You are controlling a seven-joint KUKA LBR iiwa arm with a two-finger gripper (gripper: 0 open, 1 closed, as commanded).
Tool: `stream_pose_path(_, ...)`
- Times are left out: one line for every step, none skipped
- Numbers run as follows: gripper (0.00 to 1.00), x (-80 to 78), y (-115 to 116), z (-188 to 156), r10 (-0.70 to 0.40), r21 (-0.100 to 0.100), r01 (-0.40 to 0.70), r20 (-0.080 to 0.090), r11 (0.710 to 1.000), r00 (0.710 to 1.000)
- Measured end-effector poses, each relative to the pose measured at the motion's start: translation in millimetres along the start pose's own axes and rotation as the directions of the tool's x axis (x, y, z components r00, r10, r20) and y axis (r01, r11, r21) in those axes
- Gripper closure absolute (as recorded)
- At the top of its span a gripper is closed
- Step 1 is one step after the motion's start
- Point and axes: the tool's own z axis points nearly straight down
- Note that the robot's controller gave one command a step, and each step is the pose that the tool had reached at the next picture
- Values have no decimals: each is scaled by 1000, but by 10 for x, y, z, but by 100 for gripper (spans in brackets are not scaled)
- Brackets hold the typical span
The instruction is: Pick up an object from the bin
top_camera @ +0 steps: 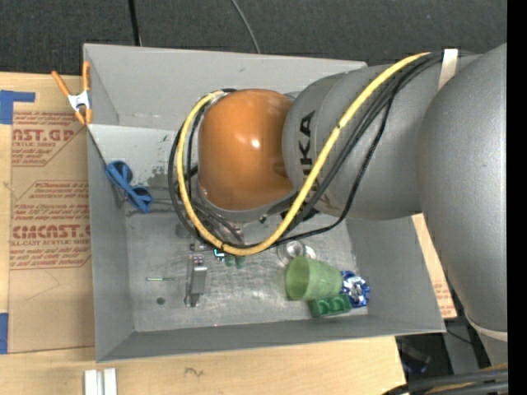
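My gripper [196, 285] reaches down from under the orange-covered wrist to the bin floor, left of centre. Nothing lies directly beneath it that I can make out. A light green plastic cup [310, 279] lies on its side at the front right, well apart from the gripper. Against the cup's front lies a small dark green ridged piece [330, 307]. A blue and white crumpled thing [356, 289] sits just right of the cup. A small clear round thing [295, 250] rests behind the cup.
A blue looped tool [128, 186], like scissor handles, lies against the left wall of the bin. The arm and its orange cover hide the back and middle of the bin. Bare floor shows at the front left.
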Motion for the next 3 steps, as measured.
stream_pose_path(0, 63, -830, 1201, 0, -4, 0, 16, 1000, 1000)
stream_pose_path(0, 145, -1883, 1168, -147, 2, 147, 21, 989, 989)
stream_pose_path(0, 96, -2461, 825, 68, 0, -68, 10, 998, 998)
